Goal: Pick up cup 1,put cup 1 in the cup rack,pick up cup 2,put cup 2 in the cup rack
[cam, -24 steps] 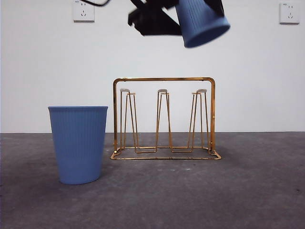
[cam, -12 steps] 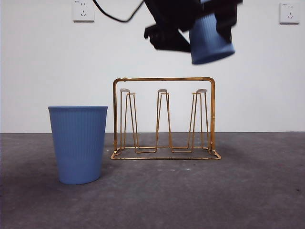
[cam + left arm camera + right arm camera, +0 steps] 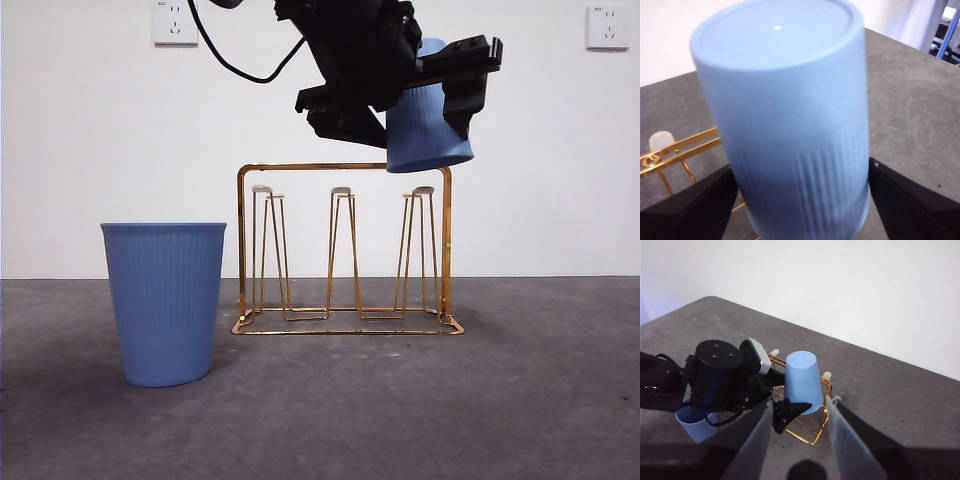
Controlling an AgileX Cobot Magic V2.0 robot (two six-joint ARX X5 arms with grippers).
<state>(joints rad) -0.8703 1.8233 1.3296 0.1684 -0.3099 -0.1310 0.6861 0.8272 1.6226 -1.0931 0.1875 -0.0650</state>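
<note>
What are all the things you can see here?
Held cup: one, blue, upside down, above the rack's end prongs.
Standing cup: one, blue, upright on the table beside the rack.
Cup rack: one, gold wire, middle of the table, no cup on it.
Table: one, dark grey.
Wall sockets: two, white, high on the wall.
Left gripper: black, shut on the held cup.
Right gripper: open, holding nothing, raised away from the rack.
</note>
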